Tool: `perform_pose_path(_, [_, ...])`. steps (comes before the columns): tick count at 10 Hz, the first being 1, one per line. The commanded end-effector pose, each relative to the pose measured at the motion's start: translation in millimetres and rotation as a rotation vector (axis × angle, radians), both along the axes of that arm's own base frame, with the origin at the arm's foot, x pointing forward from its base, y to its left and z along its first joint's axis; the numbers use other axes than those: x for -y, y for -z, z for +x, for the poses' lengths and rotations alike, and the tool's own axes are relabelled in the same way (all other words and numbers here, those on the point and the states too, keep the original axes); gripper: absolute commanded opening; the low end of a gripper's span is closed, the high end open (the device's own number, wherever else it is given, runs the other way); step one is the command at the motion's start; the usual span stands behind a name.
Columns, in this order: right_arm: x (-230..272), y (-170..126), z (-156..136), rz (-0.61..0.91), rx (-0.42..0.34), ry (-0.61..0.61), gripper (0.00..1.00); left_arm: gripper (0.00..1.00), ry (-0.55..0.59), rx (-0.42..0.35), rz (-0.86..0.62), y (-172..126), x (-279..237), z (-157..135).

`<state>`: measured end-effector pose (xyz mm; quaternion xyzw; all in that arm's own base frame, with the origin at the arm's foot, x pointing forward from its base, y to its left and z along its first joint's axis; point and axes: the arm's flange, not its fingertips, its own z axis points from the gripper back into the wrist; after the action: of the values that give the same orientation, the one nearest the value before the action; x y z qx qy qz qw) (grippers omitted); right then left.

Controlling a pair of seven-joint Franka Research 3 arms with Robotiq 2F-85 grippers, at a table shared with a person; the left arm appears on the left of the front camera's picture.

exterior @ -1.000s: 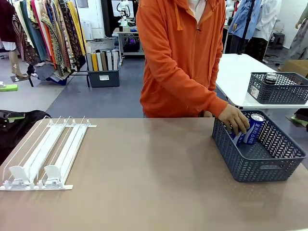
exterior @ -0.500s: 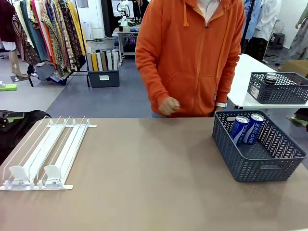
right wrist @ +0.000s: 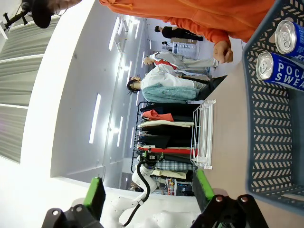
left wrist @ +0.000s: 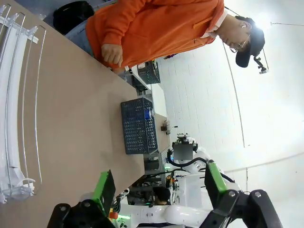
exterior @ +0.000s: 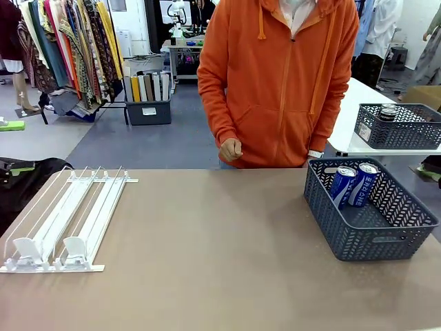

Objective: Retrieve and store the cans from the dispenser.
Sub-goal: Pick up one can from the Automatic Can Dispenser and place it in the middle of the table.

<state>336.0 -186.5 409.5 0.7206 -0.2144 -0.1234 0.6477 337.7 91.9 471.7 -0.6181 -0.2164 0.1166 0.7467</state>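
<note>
Front view: dispenser (exterior: 65, 221) lanes hold nothing; two cans (exterior: 353, 185) lean in basket (exterior: 372, 238). Both end effectors (left wrist: 156, 187) (right wrist: 147, 190) open, unladen. Risk: leaning cans topple if basket is knocked.

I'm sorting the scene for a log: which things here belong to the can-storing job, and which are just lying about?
Part of the job:
- two blue cans, leaning in the near grey basket
- white dispenser, its lanes holding no cans

Just lying about:
- second grey basket on the far white table, a dark can inside
- black bag beside the table
</note>
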Motion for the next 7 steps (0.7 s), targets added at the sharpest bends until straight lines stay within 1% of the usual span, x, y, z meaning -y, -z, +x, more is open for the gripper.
perform_pose_path(1, [-0.1, -1.0, -1.1, -0.009, 0.007, -0.014, 1.0, 1.0, -0.005, 0.003, -0.025, -2.2, 2.9, -1.6])
perform_pose_path(7, [-0.1, -1.0, -1.1, -0.009, 0.007, -0.014, 1.0, 1.0, -0.005, 0.003, -0.025, -2.2, 2.9, -1.6])
